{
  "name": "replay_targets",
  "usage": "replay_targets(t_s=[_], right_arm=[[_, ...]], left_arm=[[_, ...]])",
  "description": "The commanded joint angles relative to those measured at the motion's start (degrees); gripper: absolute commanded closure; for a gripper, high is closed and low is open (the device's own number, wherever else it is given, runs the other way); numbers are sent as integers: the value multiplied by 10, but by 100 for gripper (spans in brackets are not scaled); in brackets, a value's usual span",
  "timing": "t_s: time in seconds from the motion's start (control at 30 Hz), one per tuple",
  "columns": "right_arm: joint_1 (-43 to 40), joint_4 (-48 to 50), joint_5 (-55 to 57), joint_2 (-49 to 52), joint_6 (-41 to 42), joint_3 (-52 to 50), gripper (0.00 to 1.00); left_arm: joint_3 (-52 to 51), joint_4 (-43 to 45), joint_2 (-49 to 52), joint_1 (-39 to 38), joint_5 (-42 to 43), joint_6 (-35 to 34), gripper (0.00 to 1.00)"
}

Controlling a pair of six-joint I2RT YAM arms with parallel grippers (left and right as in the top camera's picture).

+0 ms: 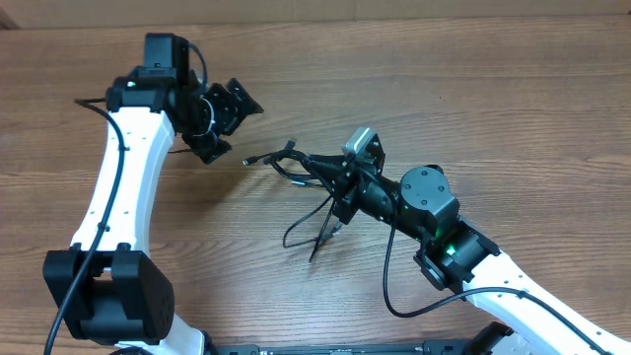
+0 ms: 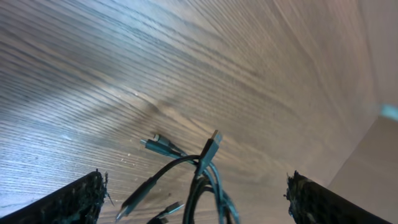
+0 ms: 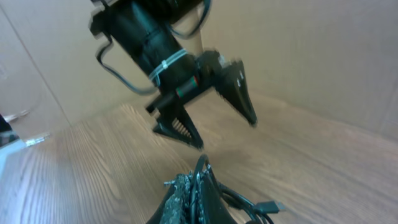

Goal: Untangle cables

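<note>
Several thin black cables point(image 1: 296, 158) are bunched in one knot near the middle of the table point(image 1: 473, 69), and the main risk, as I judge it, is that the knot tightens instead of loosening: the right claw point(image 1: 335, 182) clamps the strands together at one point, so a pull from there would drag the whole bundle rather than free a single cord. A second risk is a bad grab by the left claw point(image 1: 237, 128); the loose plugs point(image 2: 213, 142) point toward it but lie close together and cross each other, so closing there could catch two cords at once, or pinch a plug at an angle and let it slip out. Lifting the bundle too far could also let the free ends dangle and swing into new loops. As for the claws: the left one stands wide apart, its two fingers point(image 2: 71, 202) at the far edges of its own view, with nothing between them and nothing touching them; it hangs over the wood, near the plug ends but apart from them. The right one is pressed together on the cables, the strands coming out past its tips in its wrist view, and part of the bundle trails down onto the table toward the robot's side
</note>
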Motion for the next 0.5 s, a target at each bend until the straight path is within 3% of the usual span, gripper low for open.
replay_targets(t_s=[0.0,0.2,0.23,0.3,0.47], right_arm=[[1,30,-3,-12,29,5,96],[1,35,-2,-12,40,5,96],[1,20,9,-12,39,5,96],[1,-2,31,-12,37,5,96],[1,-25,56,-12,22,5,96]], left_arm=[[5,0,0,-18,7,54,3],[5,9,0,-31,41,78,2],[5,8,0,-31,56,67,7],[5,5,0,-30,78,29,22],[5,-6,0,-30,194,-105,26]])
